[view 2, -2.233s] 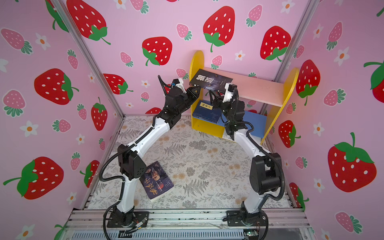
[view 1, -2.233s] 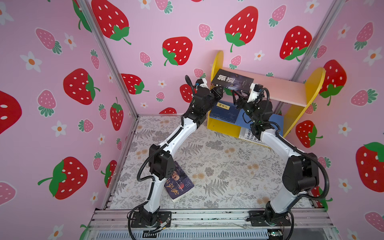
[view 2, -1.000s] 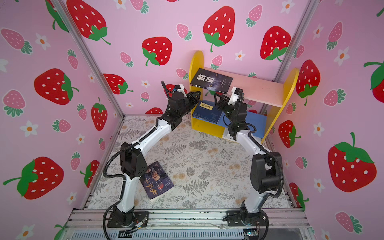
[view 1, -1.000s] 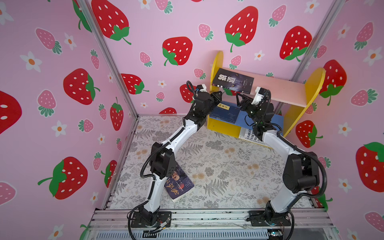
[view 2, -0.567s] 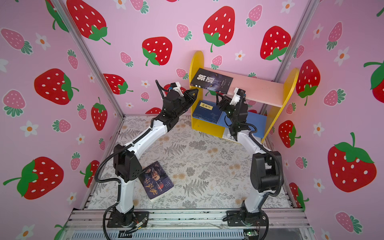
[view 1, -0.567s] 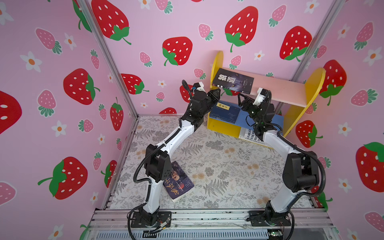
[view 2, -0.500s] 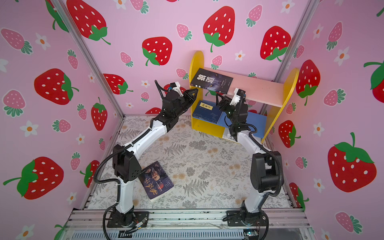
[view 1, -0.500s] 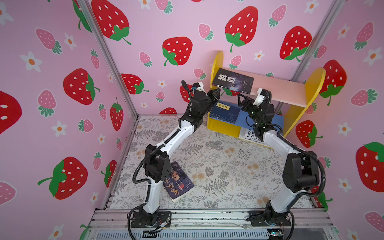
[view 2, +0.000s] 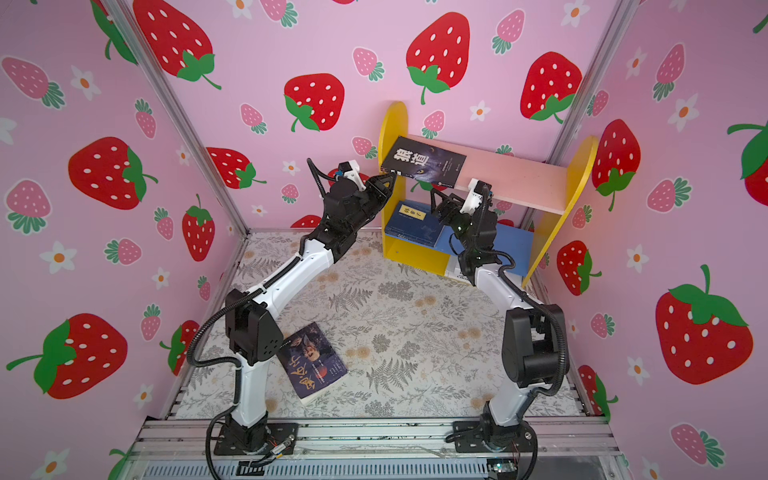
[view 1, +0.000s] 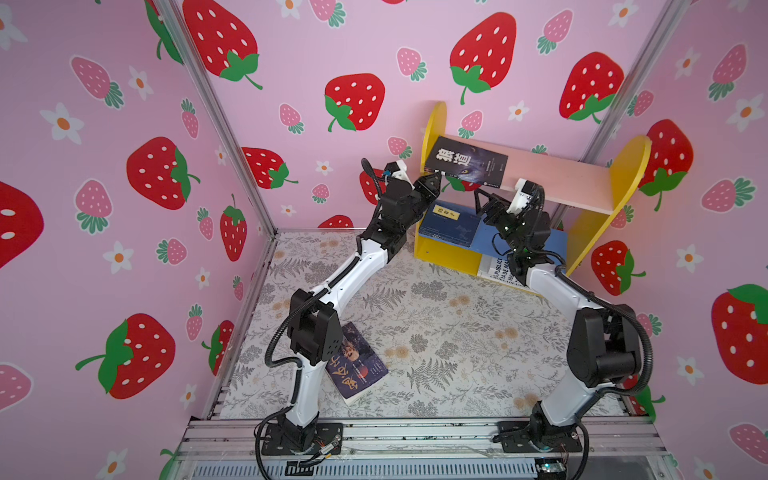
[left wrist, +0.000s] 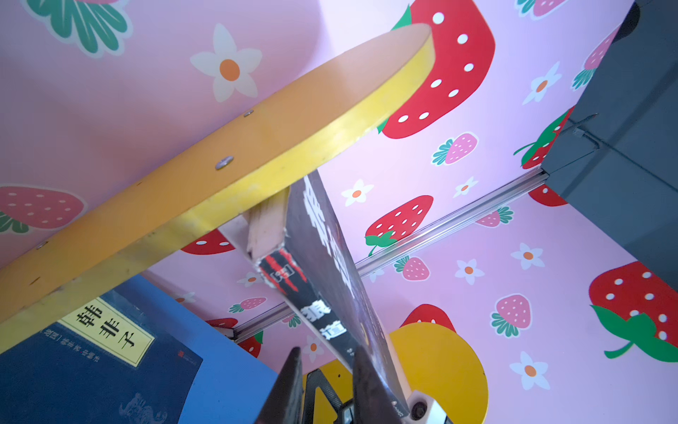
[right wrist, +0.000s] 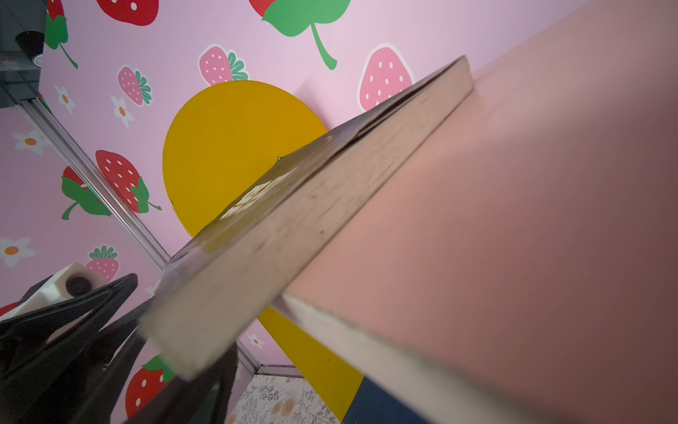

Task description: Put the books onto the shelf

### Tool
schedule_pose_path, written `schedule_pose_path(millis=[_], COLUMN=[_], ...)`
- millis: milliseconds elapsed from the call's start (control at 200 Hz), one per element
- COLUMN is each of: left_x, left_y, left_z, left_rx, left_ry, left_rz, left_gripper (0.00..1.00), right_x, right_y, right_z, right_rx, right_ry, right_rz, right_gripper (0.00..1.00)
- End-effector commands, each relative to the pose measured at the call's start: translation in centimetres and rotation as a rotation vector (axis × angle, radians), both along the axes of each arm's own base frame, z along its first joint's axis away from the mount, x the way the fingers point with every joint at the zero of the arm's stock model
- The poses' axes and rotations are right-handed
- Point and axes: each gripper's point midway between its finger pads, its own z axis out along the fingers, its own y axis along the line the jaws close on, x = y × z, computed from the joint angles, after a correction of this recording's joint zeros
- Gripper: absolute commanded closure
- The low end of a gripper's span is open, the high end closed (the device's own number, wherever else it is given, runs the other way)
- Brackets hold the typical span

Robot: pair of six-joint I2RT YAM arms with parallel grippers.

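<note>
Book (view 1: 465, 166) with big white characters is lying flat on the shelf (view 1: 561, 178), at the left end of its pink upper board. Left fingers (view 1: 430, 185) are meeting its near corner, though I cannot tell whether they are pinching it; right fingers (view 1: 478, 197) are hovering spread and empty just below.

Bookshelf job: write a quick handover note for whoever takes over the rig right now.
The left gripper has its jaws narrow at the near corner of the white-titled dark book; grip unclear. The right gripper is open and empty just below that book's overhanging front edge.
Done: that book lies flat on the shelf, pink board, left end; navy book on the blue board; white book beneath it, partly hidden.
To do: orange-titled dark book on the mat; nudge the overhanging one in.
</note>
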Motion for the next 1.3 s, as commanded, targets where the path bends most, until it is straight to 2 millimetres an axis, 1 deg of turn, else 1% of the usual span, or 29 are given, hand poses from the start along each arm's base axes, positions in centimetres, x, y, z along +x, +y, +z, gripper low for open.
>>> schedule_pose_path(millis=[0, 255, 375, 495, 600, 660, 775, 955, 1081, 1176, 1296], left_x=[0.3, 1.5, 1.9, 2.2, 2.3, 2.2, 2.0, 1.5, 1.1, 1.0, 0.8], left_y=[0.1, -0.2, -0.3, -0.3, -0.4, -0.4, -0.5, 0.1, 0.7, 1.1, 1.5], left_z=[1.9, 1.4, 1.1, 1.4, 1.5, 1.6, 1.1, 0.7, 0.9, 0.5, 0.4], left_rx=[-0.043, -0.05, -0.056, -0.07, -0.074, -0.074, -0.074, -0.072, -0.074, -0.073, -0.08], left_ry=[-0.042, -0.028, -0.024, -0.031, -0.034, -0.036, -0.027, -0.021, -0.024, -0.019, -0.015], left_rz=[-0.001, 0.008, 0.01, 0.012, 0.01, 0.005, -0.002, 0.003, 0.005, 0.015, 0.018], left_gripper=[0.74, 0.74, 0.74, 0.74, 0.74, 0.74, 0.74, 0.74, 0.74, 0.73, 0.73], right_x=[-0.8, -1.5, -1.8, -2.2, -2.4, -2.4, -2.4, -3.0, -3.2, -3.5, -3.2], right_y=[0.4, 0.3, 0.6, 1.3, 1.4, 1.4, 1.1, 0.7, 0.4, 0.1, -0.1], right_z=[1.4, 1.6, 1.4, 0.9, 1.2, 1.7, 2.5, 3.6, 3.7, 3.8, 3.9], right_rx=[0.021, 0.018, 0.026, 0.03, 0.035, 0.038, 0.045, 0.067, 0.074, 0.085, 0.088], right_ry=[-0.031, -0.039, -0.038, -0.036, -0.052, -0.063, -0.09, -0.129, -0.134, -0.142, -0.14], right_rz=[0.032, 0.039, 0.062, 0.089, 0.087, 0.085, 0.069, 0.059, 0.049, 0.039, 0.024], right_gripper=[0.14, 0.13, 0.13, 0.13, 0.12, 0.12, 0.12, 0.11, 0.11, 0.11, 0.11])
